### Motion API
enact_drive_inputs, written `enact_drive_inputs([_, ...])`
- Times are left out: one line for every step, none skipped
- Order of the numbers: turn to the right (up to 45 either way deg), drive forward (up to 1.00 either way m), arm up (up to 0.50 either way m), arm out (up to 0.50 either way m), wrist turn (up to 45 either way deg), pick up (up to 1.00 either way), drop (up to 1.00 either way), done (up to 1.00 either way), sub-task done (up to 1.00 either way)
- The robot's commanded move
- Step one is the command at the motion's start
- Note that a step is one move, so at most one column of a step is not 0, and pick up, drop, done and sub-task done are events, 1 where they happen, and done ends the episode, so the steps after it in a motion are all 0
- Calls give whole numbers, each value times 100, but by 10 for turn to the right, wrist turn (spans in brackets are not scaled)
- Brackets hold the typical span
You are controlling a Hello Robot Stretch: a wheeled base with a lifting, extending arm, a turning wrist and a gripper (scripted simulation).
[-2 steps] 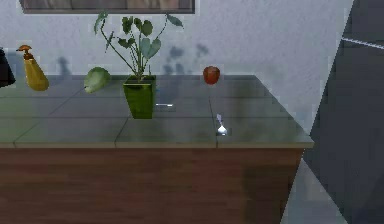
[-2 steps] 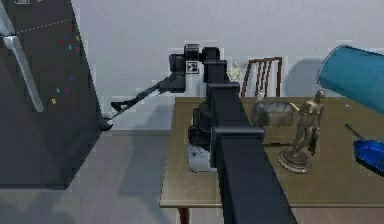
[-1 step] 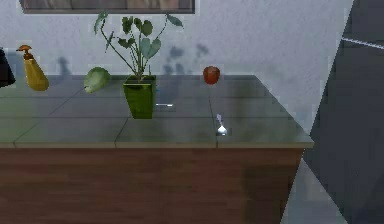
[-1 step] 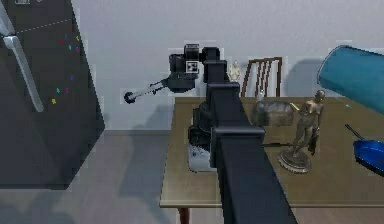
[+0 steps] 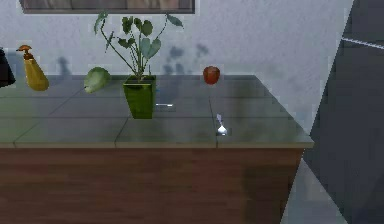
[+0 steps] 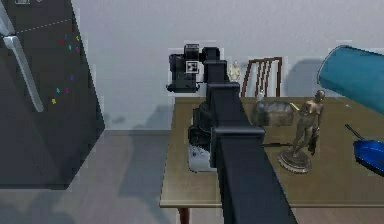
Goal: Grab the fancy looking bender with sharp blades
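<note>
On the wooden table (image 6: 330, 185), just right of the arm, lies a grey, partly see-through object (image 6: 266, 112); its shape is too vague to name. My arm (image 6: 235, 150) rises as a dark bar over the table's left part, ending at two white marked squares (image 6: 190, 66). The gripper's dark body (image 6: 178, 86) sits left of them, in front of the pale wall. I cannot make out its far end, so I cannot tell whether it holds anything. A small white thing (image 6: 199, 158) lies on the table left of the arm.
The table also holds a bronze statue (image 6: 305, 135), a blue pan (image 6: 371, 152) and a big blue cylinder (image 6: 358, 75); a chair (image 6: 262, 74) stands behind. A dark fridge (image 6: 40, 100) is left. Ahead, a tiled counter (image 5: 60, 125) carries a potted plant (image 5: 139, 95), yellow bottle (image 5: 35, 72), red fruit (image 5: 211, 75) and spoon (image 5: 221, 127).
</note>
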Motion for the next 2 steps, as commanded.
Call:
enact_drive_inputs([0, 0, 0, 0, 330, 0, 0, 0, 0])
enact_drive_inputs([0, 0, -20, 0, 0, 0, 0, 0, 0])
